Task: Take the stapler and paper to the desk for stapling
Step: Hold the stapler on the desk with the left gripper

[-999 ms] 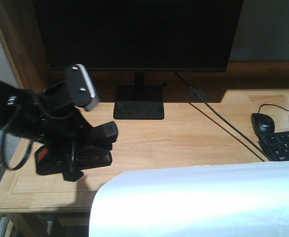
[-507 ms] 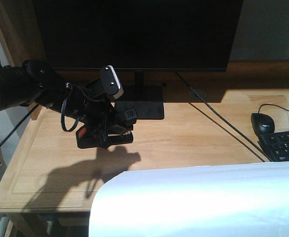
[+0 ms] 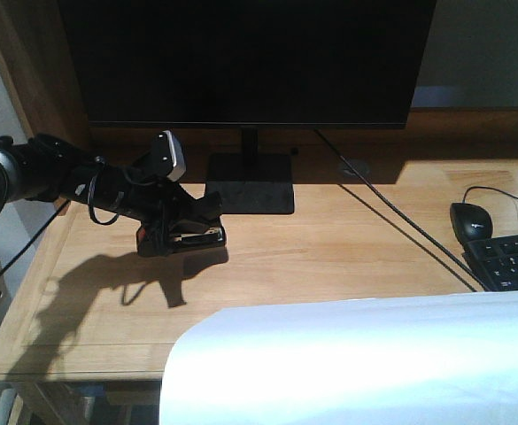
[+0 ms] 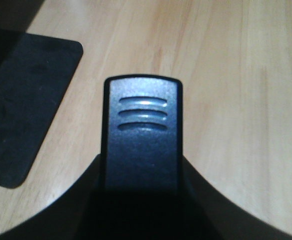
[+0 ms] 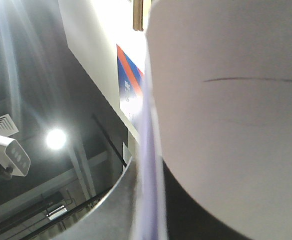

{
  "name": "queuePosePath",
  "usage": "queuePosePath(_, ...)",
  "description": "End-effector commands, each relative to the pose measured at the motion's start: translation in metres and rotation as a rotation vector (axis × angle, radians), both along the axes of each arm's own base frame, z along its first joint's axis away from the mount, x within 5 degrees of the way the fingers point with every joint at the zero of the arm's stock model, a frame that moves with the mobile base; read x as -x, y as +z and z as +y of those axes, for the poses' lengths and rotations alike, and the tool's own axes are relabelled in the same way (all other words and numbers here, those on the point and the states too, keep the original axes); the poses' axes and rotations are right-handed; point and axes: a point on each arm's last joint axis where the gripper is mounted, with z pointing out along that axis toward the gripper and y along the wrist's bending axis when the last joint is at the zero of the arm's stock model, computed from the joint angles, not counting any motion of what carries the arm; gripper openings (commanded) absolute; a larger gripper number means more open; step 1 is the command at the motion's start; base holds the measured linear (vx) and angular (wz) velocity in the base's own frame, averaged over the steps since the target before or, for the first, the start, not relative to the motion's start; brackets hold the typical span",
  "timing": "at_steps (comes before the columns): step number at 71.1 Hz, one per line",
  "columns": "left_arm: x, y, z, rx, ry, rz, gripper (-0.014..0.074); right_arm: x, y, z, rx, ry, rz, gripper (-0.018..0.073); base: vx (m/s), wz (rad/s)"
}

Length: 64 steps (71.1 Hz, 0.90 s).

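We are clamping our left claw (image 3: 186,228) tight around the small black stapler with an orange-red end (image 3: 181,241), hovering low over the light wooden desk (image 3: 329,248). The white paper stack (image 3: 356,363) is showing at five o'clock of that claw, and we cannot tell our right claw's opening.

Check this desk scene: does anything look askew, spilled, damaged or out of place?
The paper bows in a curve at the front edge of the desk instead of lying flat. The stapler, clamped in the left gripper, is by the monitor stand. Nothing looks spilled or broken.
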Motion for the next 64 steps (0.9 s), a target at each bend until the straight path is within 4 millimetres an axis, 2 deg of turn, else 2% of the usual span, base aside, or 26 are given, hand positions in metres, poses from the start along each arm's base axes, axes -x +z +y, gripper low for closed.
queuePosePath(1,-0.007,0.036,-0.001,0.158,0.006,-0.103,-0.0006,0.001,0.001,-0.001,-0.021,0.007,-0.021,-0.0008,0.00,0.00)
queuePosePath(23,-0.011,0.005,0.001,0.164,-0.022,-0.070,-0.0006,0.001,0.001,-0.001,-0.021,0.007,-0.021,-0.0008,0.00,0.00)
queuePosePath(45,-0.011,0.004,0.001,0.162,-0.022,-0.067,0.0017,0.001,0.001,-0.001,-0.021,0.007,-0.021,-0.0008,0.00,0.00)
queuePosePath(64,-0.009,-0.002,0.000,0.087,-0.040,-0.068,0.0120,0.001,0.001,-0.001,-0.021,0.007,-0.021,-0.0008,0.00,0.00)
